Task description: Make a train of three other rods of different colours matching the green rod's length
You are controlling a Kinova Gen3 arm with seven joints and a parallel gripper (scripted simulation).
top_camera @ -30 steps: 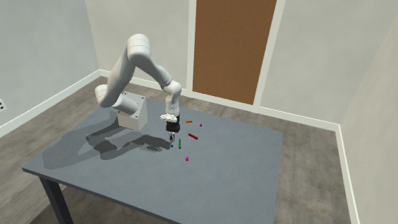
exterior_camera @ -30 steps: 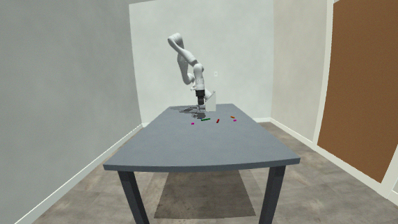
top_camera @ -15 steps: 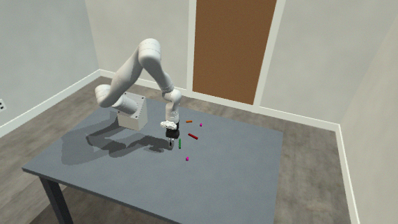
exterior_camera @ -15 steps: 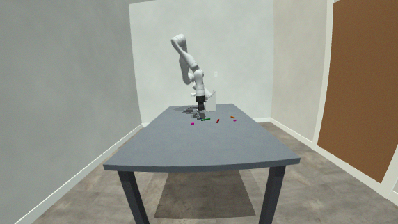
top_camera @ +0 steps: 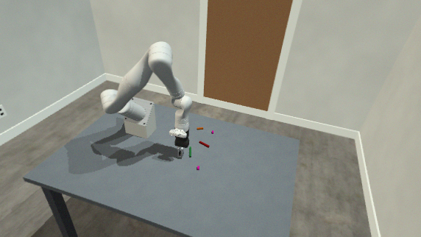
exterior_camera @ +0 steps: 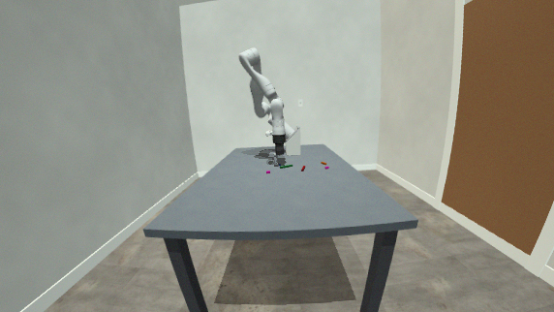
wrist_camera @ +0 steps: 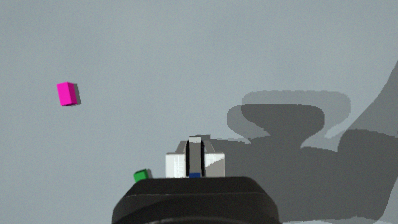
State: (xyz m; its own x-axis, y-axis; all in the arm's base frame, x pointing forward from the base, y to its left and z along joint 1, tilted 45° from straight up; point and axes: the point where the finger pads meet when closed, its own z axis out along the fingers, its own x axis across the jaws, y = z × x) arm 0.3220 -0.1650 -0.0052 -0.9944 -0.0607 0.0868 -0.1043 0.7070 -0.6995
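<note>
My gripper (top_camera: pixel 179 153) is down at the table top, just left of the green rod (top_camera: pixel 190 151). It is shut on the small blue rod (wrist_camera: pixel 194 175), which shows as a blue patch between the fingers in the wrist view. One end of the green rod (wrist_camera: pixel 142 175) peeks out beside the fingers there. A red rod (top_camera: pixel 204 144) lies right of the green rod, with an orange rod (top_camera: pixel 199 128) and a magenta rod (top_camera: pixel 212 132) behind it. A second magenta rod (top_camera: pixel 198 168) lies nearer the front and also shows in the wrist view (wrist_camera: pixel 67 94).
The arm's white base block (top_camera: pixel 141 118) stands at the back left of the table. In the exterior view, the gripper (exterior_camera: pixel 277 162), green rod (exterior_camera: pixel 286 167), red rod (exterior_camera: pixel 303 168) and orange rod (exterior_camera: pixel 323 163) sit at the table's far end.
</note>
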